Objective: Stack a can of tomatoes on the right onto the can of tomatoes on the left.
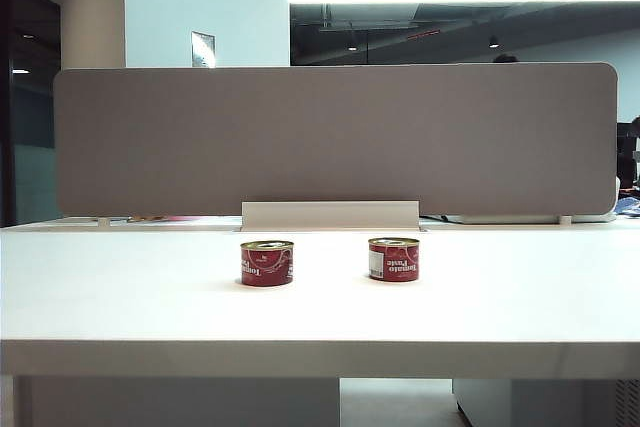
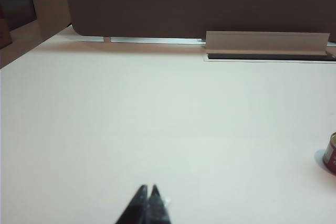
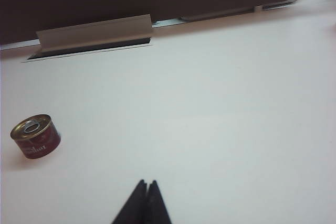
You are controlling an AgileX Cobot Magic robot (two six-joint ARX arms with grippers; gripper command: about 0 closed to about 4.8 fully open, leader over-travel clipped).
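Observation:
Two short red tomato cans stand upright and apart on the white table (image 1: 120, 297). The left can (image 1: 266, 263) and the right can (image 1: 393, 259) sit near the middle in the exterior view, where neither arm shows. My left gripper (image 2: 148, 187) is shut on nothing, low over bare table, with the left can (image 2: 331, 154) only just visible at the frame's edge, far from it. My right gripper (image 3: 146, 182) is also shut and empty; the right can (image 3: 35, 136) stands well off to its side, apart from the fingertips.
A grey partition panel (image 1: 335, 137) runs along the back of the table. A pale cable-tray flap (image 1: 330, 214) stands just behind the cans. The table's front edge (image 1: 320, 347) is close to the camera.

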